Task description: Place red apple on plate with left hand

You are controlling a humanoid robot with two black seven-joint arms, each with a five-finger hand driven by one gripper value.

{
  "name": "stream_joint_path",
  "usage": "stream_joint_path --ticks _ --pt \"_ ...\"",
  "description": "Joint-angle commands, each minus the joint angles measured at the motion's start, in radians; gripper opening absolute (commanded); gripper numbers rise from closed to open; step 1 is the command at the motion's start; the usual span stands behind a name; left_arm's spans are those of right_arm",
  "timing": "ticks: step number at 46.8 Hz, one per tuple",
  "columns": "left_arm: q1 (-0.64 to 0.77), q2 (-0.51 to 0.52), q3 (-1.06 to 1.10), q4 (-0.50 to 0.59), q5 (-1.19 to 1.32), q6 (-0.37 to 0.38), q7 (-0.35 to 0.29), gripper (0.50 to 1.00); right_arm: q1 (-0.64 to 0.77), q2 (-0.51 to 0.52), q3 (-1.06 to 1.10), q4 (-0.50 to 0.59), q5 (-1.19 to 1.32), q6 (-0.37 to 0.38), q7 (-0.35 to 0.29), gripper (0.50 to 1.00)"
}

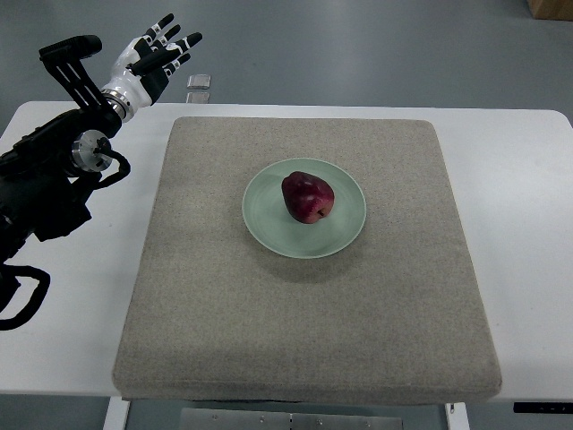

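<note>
A dark red apple (307,197) lies on the pale green plate (345,235), slightly behind the plate's centre. The plate sits in the middle of a beige mat (215,305). My left hand (159,52) is raised at the far left, beyond the table's back edge and well away from the apple. Its fingers are spread and hold nothing. The black left arm (54,179) comes in from the left edge over the white table. The right arm does not show.
The white table (528,206) shows around the mat on the left, right and back. A small clear object (199,87) lies on the floor behind the table's back edge. A cardboard box corner (551,8) shows at the top right.
</note>
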Motion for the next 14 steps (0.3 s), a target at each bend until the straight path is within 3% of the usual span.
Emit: stream_joint_path --ticks 1,14 --pt "0.000 0.002 0.000 0.000 0.000 0.000 0.000 0.994 0.001 0.000 -0.004 0.003 -0.005 0.002 0.001 0.964" --pt "-0.003 -0.001 -0.002 0.000 -0.002 0.000 0.000 0.994 0.011 0.000 -0.002 0.034 -0.007 0.015 -0.002 0.964"
